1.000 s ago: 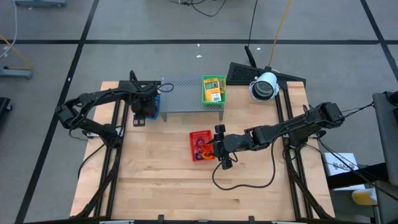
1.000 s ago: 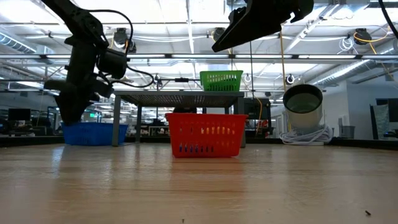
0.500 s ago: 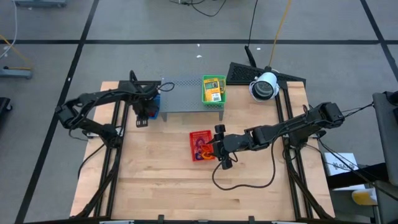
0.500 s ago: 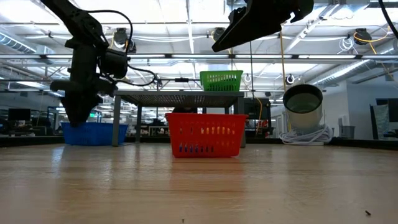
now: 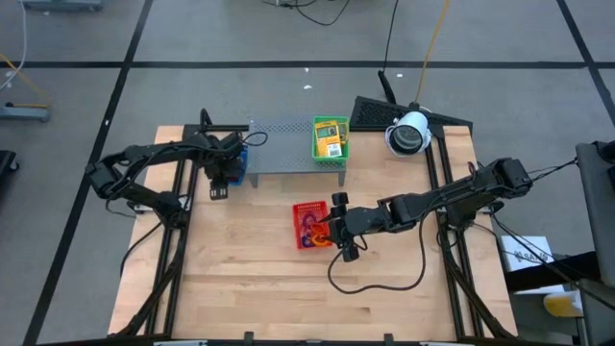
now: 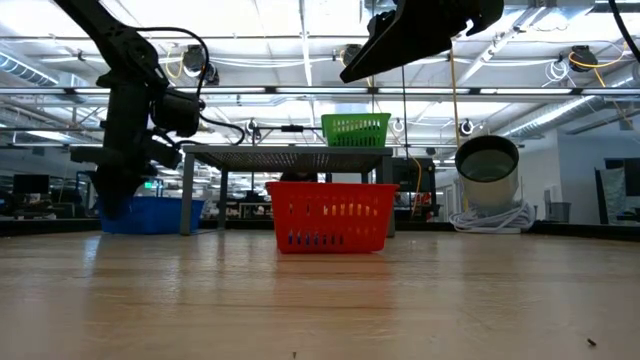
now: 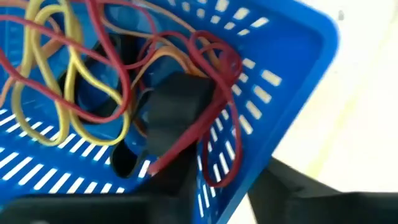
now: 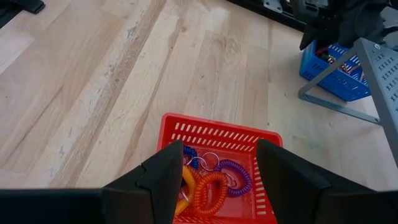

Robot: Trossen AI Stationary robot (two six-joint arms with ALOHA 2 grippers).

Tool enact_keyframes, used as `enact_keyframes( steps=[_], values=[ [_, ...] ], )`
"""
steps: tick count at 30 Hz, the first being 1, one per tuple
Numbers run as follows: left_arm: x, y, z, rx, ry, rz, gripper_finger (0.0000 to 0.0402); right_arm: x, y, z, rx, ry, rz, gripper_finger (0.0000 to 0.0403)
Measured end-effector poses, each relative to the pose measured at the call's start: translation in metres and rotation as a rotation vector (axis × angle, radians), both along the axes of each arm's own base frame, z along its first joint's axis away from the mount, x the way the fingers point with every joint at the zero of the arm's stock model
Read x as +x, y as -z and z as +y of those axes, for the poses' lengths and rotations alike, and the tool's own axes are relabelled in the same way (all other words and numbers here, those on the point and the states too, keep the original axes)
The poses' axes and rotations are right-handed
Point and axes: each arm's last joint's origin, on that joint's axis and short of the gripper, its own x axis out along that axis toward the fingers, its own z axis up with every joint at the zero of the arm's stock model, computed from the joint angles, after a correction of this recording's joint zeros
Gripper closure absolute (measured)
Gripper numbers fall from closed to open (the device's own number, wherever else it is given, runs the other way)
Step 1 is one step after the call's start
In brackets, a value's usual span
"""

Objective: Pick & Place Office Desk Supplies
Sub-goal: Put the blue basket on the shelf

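The blue basket (image 7: 292, 74) stands beside the grey rack (image 5: 288, 154) at the far left and holds loose yellow, orange and dark red rubber bands (image 7: 74, 81). My left gripper (image 7: 230, 146) points down into it, open, one finger inside the basket and the other outside its wall. My right gripper (image 8: 217, 168) hangs open over the red basket (image 8: 217, 134), nothing between its fingers. That basket holds orange, purple and blue coiled bands (image 8: 214, 183). Yellow-and-green packets (image 5: 330, 137) lie in the green basket (image 6: 355, 128) on the rack. My left gripper comes from above, pointing down. Its inner finger (image 7: 180, 118) stands among the bands in the blue basket, and a dark red band (image 7: 214, 109) lies across that finger's tip. Whether the fingers touch the basket's wall, I cannot tell.
A white round camera (image 5: 408, 133) and a black stand sit at the table's far right. Bare wood (image 5: 269, 288) covers the near half of the table. Black cables trail from both arms.
My left gripper has sunk a little deeper toward the blue basket, still pointing down. My right arm and all the baskets have kept still.
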Motion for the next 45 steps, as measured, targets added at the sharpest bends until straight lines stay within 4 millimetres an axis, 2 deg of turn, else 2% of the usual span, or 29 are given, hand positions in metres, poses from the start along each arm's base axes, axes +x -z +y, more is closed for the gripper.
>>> enact_keyframes(
  steps=[4,7,12,18,30,37,40,45],
  values=[
    [0.0,-0.001,0.0,0.007,-0.02,0.004,0.0376,0.0,0.0,0.0,0.0,0.0,0.0,0.0206],
    [0.0,-0.001,0.001,0.016,-0.049,0.013,0.0391,0.0,0.0,0.0,-0.001,0.001,0.0,0.0206],
    [0.0,-0.007,0.002,0.025,-0.085,0.037,0.0396,0.0,0.0,0.0,-0.001,0.001,-0.001,0.0206],
    [0.001,-0.037,0.002,0.066,-0.086,0.104,0.0398,0.0,0.0,0.0,-0.001,0.001,-0.001,0.0206],
    [0.001,-0.131,-0.011,0.201,-0.11,0.05,0.0398,0.0,0.0,0.0,-0.007,0.004,-0.002,0.0206],
    [0.012,-0.182,-0.027,0.256,-0.092,-0.092,0.0398,0.0,0.0,-0.002,-0.051,0.066,-0.013,0.0206],
    [0.022,-0.19,-0.035,0.258,-0.043,-0.157,0.0398,0.0,0.0,-0.002,-0.052,0.067,-0.013,0.0206],
    [0.039,-0.187,-0.045,0.221,0.018,-0.194,0.0398,0.0,0.0,-0.003,-0.054,0.075,-0.014,0.0206]
  ],
)
